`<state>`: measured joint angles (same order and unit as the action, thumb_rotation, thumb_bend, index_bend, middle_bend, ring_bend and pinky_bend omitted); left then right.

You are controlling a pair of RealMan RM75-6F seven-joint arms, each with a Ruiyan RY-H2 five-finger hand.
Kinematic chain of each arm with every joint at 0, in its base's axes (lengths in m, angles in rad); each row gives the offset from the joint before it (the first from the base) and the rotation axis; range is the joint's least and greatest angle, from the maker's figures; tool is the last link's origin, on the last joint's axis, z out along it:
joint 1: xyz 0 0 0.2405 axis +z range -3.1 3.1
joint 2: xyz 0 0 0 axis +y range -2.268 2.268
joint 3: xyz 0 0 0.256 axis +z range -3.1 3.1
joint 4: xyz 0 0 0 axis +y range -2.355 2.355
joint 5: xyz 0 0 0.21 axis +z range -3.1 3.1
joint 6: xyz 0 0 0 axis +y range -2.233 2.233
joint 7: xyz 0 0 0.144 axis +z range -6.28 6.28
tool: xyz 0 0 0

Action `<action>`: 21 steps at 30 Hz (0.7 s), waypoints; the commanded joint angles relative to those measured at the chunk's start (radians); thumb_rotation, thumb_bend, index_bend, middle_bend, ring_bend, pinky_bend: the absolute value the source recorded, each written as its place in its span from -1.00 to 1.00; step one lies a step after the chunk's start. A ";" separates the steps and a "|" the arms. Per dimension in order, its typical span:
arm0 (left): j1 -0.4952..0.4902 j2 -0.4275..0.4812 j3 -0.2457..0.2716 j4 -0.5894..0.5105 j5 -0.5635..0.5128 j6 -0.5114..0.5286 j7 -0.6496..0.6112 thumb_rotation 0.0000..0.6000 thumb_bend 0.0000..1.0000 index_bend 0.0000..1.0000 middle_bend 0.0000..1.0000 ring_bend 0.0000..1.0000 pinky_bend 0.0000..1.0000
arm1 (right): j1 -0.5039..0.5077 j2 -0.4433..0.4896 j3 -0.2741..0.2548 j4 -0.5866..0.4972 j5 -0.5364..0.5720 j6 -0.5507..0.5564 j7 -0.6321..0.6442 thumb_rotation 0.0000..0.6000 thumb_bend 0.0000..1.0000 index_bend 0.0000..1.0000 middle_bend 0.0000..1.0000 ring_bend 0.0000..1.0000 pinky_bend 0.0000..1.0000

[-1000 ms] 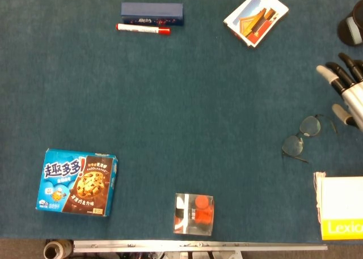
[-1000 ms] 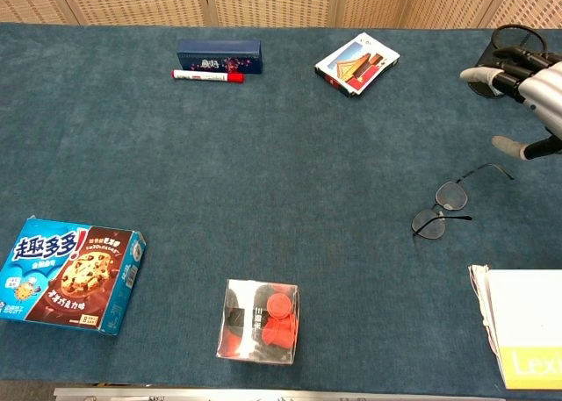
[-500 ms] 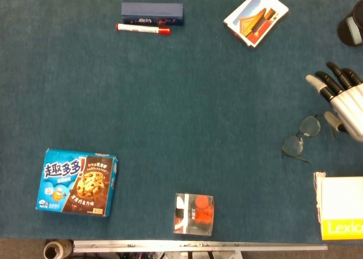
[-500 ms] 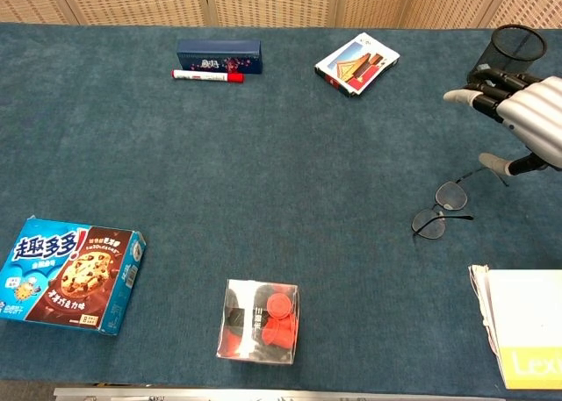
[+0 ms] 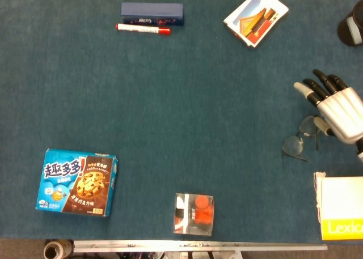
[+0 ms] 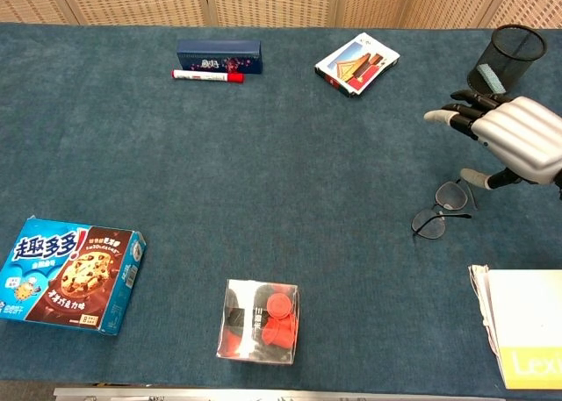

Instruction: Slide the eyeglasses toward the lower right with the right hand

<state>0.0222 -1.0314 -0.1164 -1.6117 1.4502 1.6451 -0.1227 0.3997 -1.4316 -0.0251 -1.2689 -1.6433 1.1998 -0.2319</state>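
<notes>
The eyeglasses (image 5: pixel 298 140) (image 6: pixel 439 211) are thin-rimmed and lie on the blue cloth at the right, lenses toward the left. My right hand (image 5: pixel 334 107) (image 6: pixel 509 142) hovers over their right side with its palm down and fingers spread, holding nothing; it partly hides one temple. Whether it touches the frame I cannot tell. My left hand shows in neither view.
A white and yellow box (image 5: pixel 342 213) lies right below the glasses. A black mesh cup (image 6: pixel 507 54) stands behind the hand. Further off are a card pack (image 5: pixel 256 17), a red marker (image 5: pixel 143 28), a dark blue case (image 5: pixel 151 12), a cookie box (image 5: pixel 77 181) and a clear box of red pieces (image 5: pixel 194 213).
My right hand has moved left and down, from beside the glasses to over their right part. The glasses have barely shifted.
</notes>
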 commanded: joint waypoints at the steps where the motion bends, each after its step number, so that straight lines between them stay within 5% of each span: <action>1: 0.001 0.001 0.000 0.000 0.000 0.001 -0.002 1.00 -0.56 -0.15 -0.42 -0.40 -0.09 | 0.003 -0.009 -0.003 0.008 0.000 -0.006 -0.002 1.00 -0.50 -0.69 -0.60 -0.85 -0.59; 21: 0.007 0.005 -0.002 -0.001 0.001 0.011 -0.013 1.00 -0.56 -0.15 -0.42 -0.40 -0.09 | 0.012 -0.051 -0.022 0.058 0.012 -0.043 -0.021 1.00 -0.50 -0.69 -0.60 -0.85 -0.59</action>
<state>0.0289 -1.0266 -0.1189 -1.6124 1.4513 1.6561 -0.1356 0.4113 -1.4819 -0.0461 -1.2114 -1.6313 1.1571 -0.2527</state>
